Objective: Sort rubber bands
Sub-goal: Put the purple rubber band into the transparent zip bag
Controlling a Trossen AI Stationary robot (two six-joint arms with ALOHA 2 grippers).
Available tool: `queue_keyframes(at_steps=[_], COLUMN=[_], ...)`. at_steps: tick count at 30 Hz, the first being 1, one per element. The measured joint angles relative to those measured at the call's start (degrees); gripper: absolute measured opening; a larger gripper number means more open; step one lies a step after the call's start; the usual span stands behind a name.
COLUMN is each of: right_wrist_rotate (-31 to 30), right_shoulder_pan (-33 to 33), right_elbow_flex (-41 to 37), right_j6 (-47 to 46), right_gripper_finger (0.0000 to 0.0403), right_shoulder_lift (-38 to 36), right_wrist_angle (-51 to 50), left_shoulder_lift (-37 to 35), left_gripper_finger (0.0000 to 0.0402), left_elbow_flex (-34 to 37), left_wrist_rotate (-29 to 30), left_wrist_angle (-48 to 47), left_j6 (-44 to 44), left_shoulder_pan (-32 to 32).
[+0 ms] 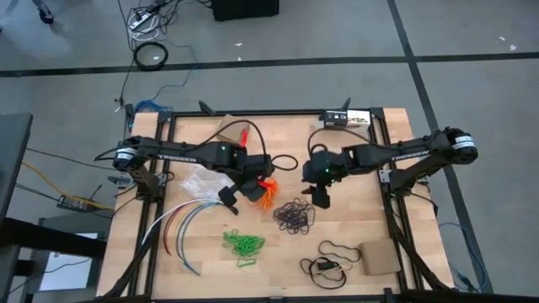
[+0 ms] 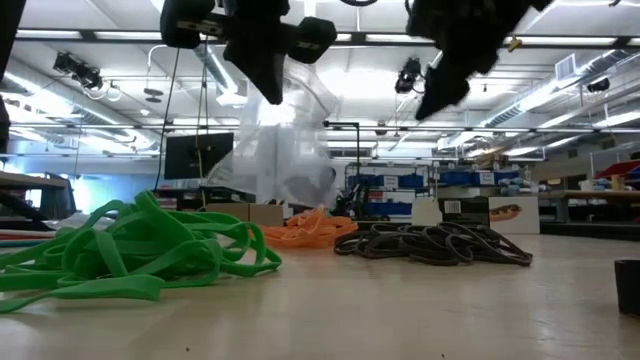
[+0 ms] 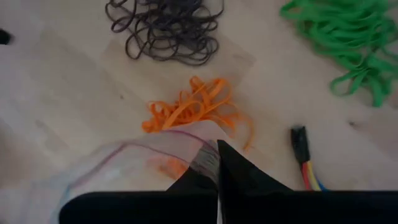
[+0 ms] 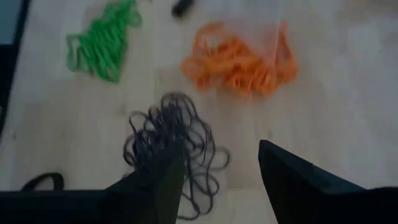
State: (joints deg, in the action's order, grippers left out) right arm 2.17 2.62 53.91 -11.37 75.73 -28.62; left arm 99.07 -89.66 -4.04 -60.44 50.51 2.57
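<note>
Three heaps of rubber bands lie on the wooden table: orange [image 1: 268,194], dark brown-black [image 1: 293,216] and bright green [image 1: 244,244]. My left gripper [image 3: 217,163] is shut on a clear plastic bag [image 3: 124,168] just above the orange heap [image 3: 196,109]. In the low view the bag [image 2: 285,140] hangs under it. My right gripper [image 4: 221,171] stands open and tipped down over the dark heap [image 4: 171,137], clear of it, with nothing between its fingers. The right wrist view also shows the orange [image 4: 239,62] and green [image 4: 102,40] heaps farther off. My left gripper pinches the clear bag by its upper edge [image 3: 202,155], at the pink-lined zip strip, between its two shut fingers. The fingers slant steeply down from above. The bag hangs slack below them; whether its lower end rests on the table I cannot tell.
Long curved coloured cables [image 1: 181,223] lie at the near left, one plug end [image 3: 300,140] beside the orange heap. A thin black cord loop [image 1: 335,251], a small black device [image 1: 324,269] and a cardboard piece [image 1: 381,257] lie at the near right. A small box [image 1: 349,118] stands at the far edge.
</note>
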Motion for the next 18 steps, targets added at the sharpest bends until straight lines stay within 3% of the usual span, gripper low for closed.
queue_keyframes(at_steps=[8, 18], right_wrist_rotate=[0.3, -5.5], right_shoulder_pan=[2.5, 5.9], right_elbow_flex=[-15.4, -25.5], right_j6=[-7.5, -2.2], right_gripper_finger=[0.0192, 0.0176], right_shoulder_lift=[0.1, 0.1], right_wrist_angle=[16.0, 33.9], left_shoulder_lift=[0.0, 0.0], left_gripper_finger=[0.0000, 0.0000], left_elbow_flex=[0.0, 0.0], left_wrist_rotate=[-6.6, -14.5], left_wrist_angle=[-0.1, 3.5], left_j6=[1.2, 1.8], left_shoulder_pan=[1.8, 4.3])
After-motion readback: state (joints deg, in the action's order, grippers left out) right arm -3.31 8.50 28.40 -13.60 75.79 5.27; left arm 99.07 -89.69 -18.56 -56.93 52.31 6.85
